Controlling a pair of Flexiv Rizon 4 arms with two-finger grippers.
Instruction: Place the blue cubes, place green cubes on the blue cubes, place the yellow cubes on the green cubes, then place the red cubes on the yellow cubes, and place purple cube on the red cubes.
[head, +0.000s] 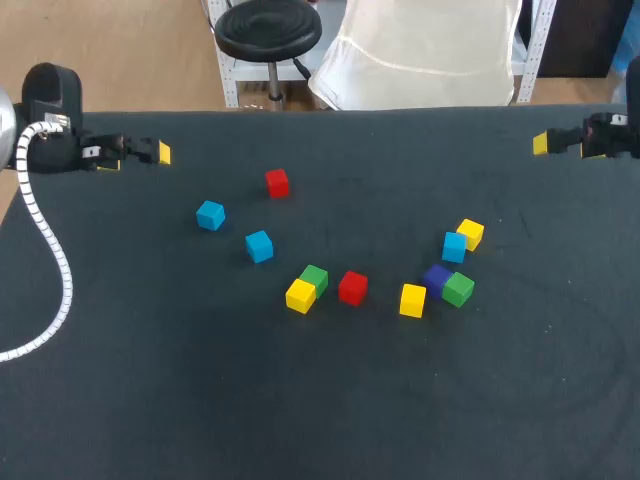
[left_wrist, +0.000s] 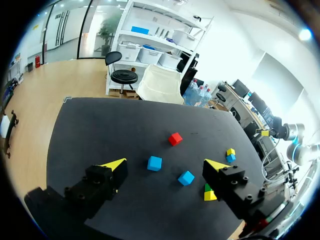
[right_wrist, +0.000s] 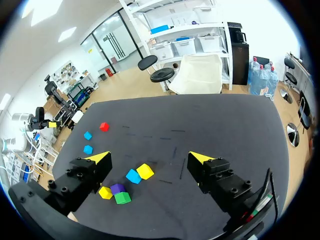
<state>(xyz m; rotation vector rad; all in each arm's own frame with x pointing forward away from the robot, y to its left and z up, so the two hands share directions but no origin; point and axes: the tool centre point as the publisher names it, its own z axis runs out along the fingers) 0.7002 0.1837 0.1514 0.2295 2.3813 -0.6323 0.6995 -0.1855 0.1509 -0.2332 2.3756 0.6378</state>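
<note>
Loose cubes lie on the dark table (head: 150, 400). At the left are a red cube (head: 277, 183) and two blue cubes (head: 210, 215) (head: 259, 246). In the middle a green cube (head: 315, 279) touches a yellow cube (head: 300, 296), with a second red cube (head: 352, 287) beside them. At the right cluster a yellow cube (head: 412, 300), a purple cube (head: 437, 277), a green cube (head: 458, 289), a blue cube (head: 454, 246) and a yellow cube (head: 470, 234). My left gripper (head: 155, 153) (left_wrist: 166, 164) hangs open at the far left edge. My right gripper (head: 541, 144) (right_wrist: 150, 157) hangs open at the far right edge. Neither holds anything.
All cubes sit in a band across the table's middle. Bare dark cloth stretches in front of them to the near edge and behind them to the far edge.
</note>
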